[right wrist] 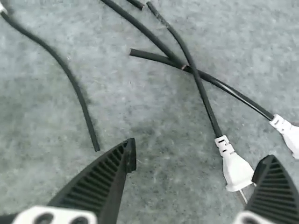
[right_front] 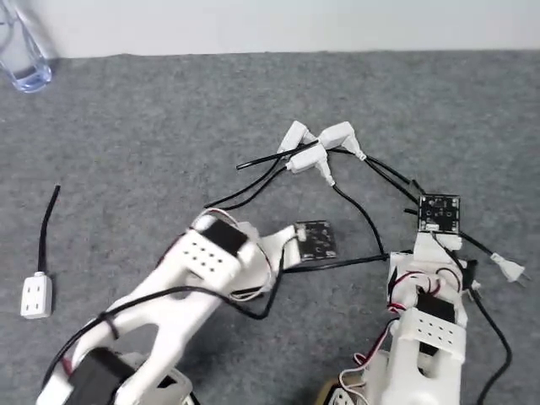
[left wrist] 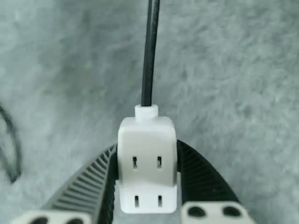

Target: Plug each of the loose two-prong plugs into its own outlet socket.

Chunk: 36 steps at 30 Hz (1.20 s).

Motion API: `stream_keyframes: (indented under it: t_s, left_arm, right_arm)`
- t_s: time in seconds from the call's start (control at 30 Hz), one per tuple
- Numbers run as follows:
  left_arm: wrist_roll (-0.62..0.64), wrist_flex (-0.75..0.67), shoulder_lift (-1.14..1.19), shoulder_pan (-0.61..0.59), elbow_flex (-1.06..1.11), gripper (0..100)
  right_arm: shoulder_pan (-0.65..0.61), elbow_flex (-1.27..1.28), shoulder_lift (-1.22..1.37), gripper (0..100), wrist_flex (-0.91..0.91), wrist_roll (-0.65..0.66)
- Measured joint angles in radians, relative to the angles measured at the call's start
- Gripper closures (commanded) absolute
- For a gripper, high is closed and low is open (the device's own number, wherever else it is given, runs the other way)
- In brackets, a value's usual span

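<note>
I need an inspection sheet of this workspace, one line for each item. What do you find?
Surface: grey mat covers the table.
Job's things: outlet socket clamped in the left gripper; second outlet socket lying alone near the mat's left edge in the high view; loose plug beside a finger of the right gripper; cluster of white connectors farther back.
Clutter: clear container at the far left corner.
Grippers: left gripper shut on the outlet socket; right gripper open, holding nothing.
Cables: black cables crossing on the mat.
Surroundings: pale strip beyond the far edge.
</note>
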Motion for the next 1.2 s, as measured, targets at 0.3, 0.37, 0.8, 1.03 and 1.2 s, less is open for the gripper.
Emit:
stream_keyframes:
  t_s: [0.3, 0.37, 0.8, 1.03, 1.2]
  left_arm:
    - [-0.003, -0.046, 0.390, 0.058, -0.215, 99]
    - [-0.003, -0.044, 0.408, 0.075, -0.238, 99]
    - [0.035, -0.035, 0.427, 0.117, -0.285, 66]
    - [0.086, -0.011, 0.427, 0.121, -0.333, 61]
    - [0.087, 0.086, 0.427, 0.101, -0.422, 61]
  right_arm:
    - [0.000, -0.012, 0.000, 61.5, -0.015, 0.002]
    - [0.000, -0.012, 0.000, 61.5, -0.025, 0.002]
    - [0.000, -0.012, 0.000, 61.5, -0.052, 0.003]
    - [0.000, -0.012, 0.000, 61.5, -0.052, 0.003]
    - [0.044, -0.012, 0.000, 61.5, -0.052, -0.021]
